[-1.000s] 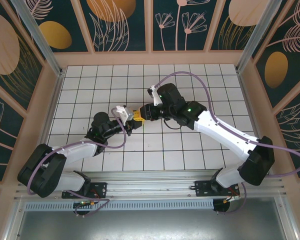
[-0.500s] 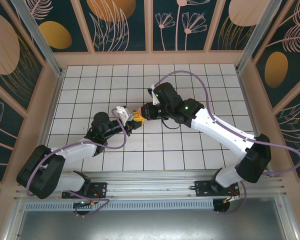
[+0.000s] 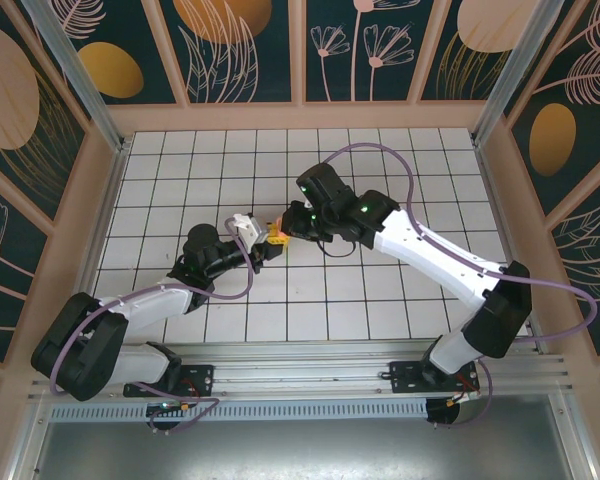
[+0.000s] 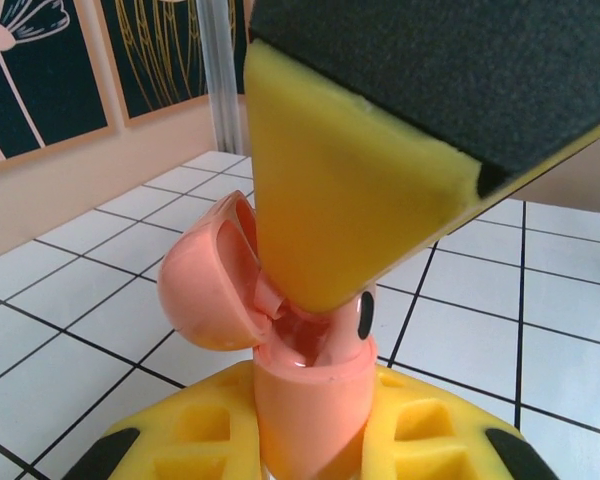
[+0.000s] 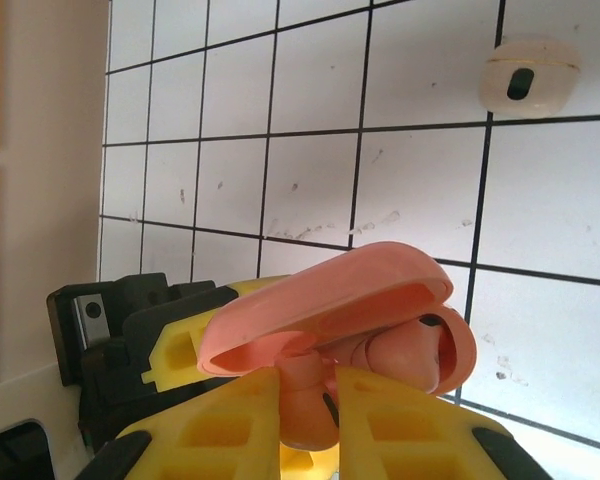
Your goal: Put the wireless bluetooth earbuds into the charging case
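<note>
Right now my left hand point(image 4: 305, 450) is clenched around the pink charging case point(image 4: 308, 392) near the middle of the counter point(image 3: 180, 170), its lid point(image 4: 212, 290) hinged open, while my right hand point(image 5: 315, 425) pinches a pinkish-red earbud point(image 5: 302, 398) right at the case's mouth. To seat it well, I judge I should line the stem up with its well, press straight in gently without levering against the lid, and let go only once it sits flush. A pale beige object point(image 5: 528, 78) lies on the tiles further off, well apart.
</note>
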Controlling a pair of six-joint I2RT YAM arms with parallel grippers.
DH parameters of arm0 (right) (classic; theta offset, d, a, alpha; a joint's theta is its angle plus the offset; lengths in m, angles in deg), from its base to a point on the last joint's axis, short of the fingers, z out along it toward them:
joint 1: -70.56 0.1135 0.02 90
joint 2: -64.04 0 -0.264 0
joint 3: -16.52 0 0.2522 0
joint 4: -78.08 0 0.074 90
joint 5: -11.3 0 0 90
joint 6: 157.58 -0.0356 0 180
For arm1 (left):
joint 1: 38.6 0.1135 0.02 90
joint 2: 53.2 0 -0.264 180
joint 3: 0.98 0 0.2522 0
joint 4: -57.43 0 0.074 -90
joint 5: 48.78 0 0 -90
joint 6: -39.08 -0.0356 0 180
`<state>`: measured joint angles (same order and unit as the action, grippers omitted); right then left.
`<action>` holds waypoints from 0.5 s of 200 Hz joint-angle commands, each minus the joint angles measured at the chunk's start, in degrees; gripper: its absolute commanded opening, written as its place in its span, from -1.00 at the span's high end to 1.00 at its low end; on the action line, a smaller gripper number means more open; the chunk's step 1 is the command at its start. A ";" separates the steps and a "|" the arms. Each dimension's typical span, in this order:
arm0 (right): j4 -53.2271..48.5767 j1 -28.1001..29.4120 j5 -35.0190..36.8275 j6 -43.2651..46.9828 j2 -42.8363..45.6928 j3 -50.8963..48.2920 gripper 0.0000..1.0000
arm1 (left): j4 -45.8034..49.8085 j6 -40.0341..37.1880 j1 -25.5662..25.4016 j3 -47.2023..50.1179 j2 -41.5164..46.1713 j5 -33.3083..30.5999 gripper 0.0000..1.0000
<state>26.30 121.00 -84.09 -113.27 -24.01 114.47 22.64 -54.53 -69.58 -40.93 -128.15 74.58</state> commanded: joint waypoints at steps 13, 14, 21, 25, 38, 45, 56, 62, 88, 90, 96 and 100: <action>-4.78 0.83 2.20 -3.07 -0.67 2.62 0.57 | -0.86 -2.34 -0.04 -0.56 2.61 -0.62 1.00; -4.78 0.82 2.25 -2.99 -0.65 2.68 0.56 | -0.85 -2.31 0.00 -0.50 2.62 -0.60 1.00; -4.58 0.82 2.48 -2.68 -0.35 2.95 0.52 | -0.69 -2.48 -0.01 -0.41 2.71 -0.66 1.00; -4.25 0.87 2.57 -2.45 -0.10 3.05 0.49 | -0.64 -2.45 -0.01 -0.43 2.73 -0.66 1.00; -3.74 0.72 2.90 -1.65 0.74 3.18 0.40 | -0.41 -2.58 0.03 -0.35 2.80 -0.60 1.00; -3.48 0.72 3.16 -1.09 1.31 3.27 0.35 | -0.40 -2.58 -0.04 -0.26 2.82 -0.66 1.00; -3.30 0.72 3.64 -0.58 2.27 3.39 0.31 | -0.40 -2.61 -0.04 -0.18 2.80 -0.68 1.00; -3.08 0.76 3.87 -0.25 2.74 3.43 0.29 | -0.40 -2.54 -0.04 -0.09 2.80 -0.70 1.00; -1.66 0.74 3.98 1.17 4.99 3.06 0.24 | -0.65 -2.40 -0.01 -0.08 2.54 -0.66 1.00; -1.52 0.72 3.98 1.32 5.17 3.04 0.24 | -0.70 -2.39 -0.01 -0.08 2.60 -0.60 1.00; -1.21 0.72 4.11 1.59 5.67 2.97 0.24 | -0.88 -2.28 0.03 -0.04 2.45 -0.50 1.00; -0.99 0.72 4.15 1.89 5.98 2.84 0.24 | -0.99 -2.21 0.01 -0.12 2.45 -0.36 1.00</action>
<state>24.58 121.30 -82.32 -113.38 -21.87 116.15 23.75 -55.89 -69.58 -40.93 -126.51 73.73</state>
